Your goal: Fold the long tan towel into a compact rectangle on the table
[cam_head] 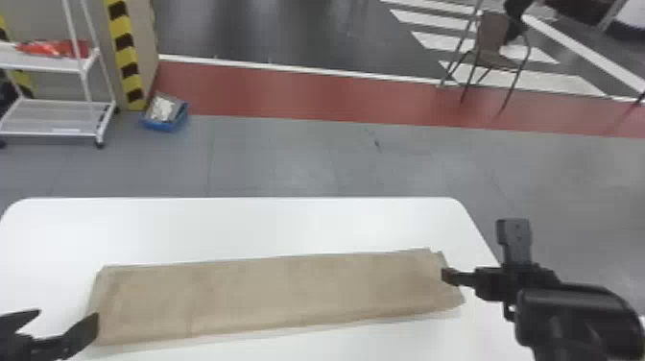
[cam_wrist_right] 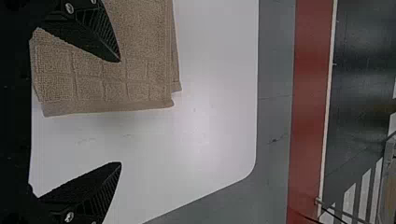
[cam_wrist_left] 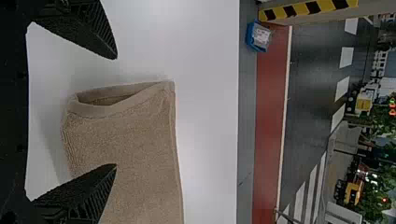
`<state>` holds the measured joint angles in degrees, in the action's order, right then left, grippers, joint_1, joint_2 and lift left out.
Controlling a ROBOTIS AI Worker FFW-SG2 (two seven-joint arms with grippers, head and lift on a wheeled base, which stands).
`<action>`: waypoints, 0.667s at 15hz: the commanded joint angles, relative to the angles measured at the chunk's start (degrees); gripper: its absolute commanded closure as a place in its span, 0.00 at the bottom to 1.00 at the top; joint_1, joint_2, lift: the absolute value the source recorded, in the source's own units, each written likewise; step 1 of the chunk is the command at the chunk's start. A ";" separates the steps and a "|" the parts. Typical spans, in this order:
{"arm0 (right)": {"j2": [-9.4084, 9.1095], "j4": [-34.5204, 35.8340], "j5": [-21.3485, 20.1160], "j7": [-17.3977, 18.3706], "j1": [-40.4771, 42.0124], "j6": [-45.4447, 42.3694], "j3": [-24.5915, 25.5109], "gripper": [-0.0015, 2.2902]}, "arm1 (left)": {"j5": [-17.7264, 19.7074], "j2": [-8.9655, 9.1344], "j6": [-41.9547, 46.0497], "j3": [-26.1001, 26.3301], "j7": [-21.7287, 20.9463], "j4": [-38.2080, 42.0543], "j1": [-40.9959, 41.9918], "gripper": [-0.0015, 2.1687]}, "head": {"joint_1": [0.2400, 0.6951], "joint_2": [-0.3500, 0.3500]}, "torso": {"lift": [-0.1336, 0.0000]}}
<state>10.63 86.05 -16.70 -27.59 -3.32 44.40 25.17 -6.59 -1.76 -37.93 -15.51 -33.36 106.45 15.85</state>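
Can see the long tan towel (cam_head: 278, 293) lying in a folded strip across the white bench (cam_head: 240, 225). Can see the left end effector (cam_head: 68, 314) spread wide at its left end, and the right end effector (cam_head: 481, 252) likewise open at its right, both gripping nothing. Beyond, on the floor (cam_head: 288, 158), can spot a blue bin (cam_head: 163, 126).

Room over table (cam_head: 230, 225) beyond towel (cam_head: 268, 293); left gripper (cam_head: 68, 314) blocks left end, right gripper (cam_head: 480, 249) right end.
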 commanded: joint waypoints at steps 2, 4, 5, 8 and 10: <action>0.00 0.35 0.00 -0.01 0.25 0.21 0.05 0.04 | 0.00 0.00 0.00 0.04 -0.04 0.17 0.68 0.02 | 1.00 0.14 | 1.00; 0.00 0.35 0.00 -0.09 0.34 0.21 0.23 0.04 | 0.00 0.18 0.00 0.22 -0.04 0.17 0.94 0.02 | 1.00 0.14 | 1.00; 0.00 0.35 0.00 -0.09 0.34 0.21 0.23 0.04 | 0.00 0.35 -0.18 0.66 -0.04 0.43 1.12 0.02 | 1.00 0.14 | 1.00; 0.00 0.35 0.09 -0.09 0.51 -0.14 0.32 0.04 | -0.26 0.35 -1.93 3.47 0.14 0.52 1.03 0.03 | 1.00 0.11 | 1.00; 0.00 0.26 0.09 -0.09 0.77 -0.32 0.49 0.04 | -0.35 0.35 -2.46 4.44 0.49 -0.01 -0.03 0.03 | 1.00 0.09 | 1.00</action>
<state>10.63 86.38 -16.61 -27.69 -2.72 44.18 25.52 -6.85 -1.41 -39.97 -11.78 -32.95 106.79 16.54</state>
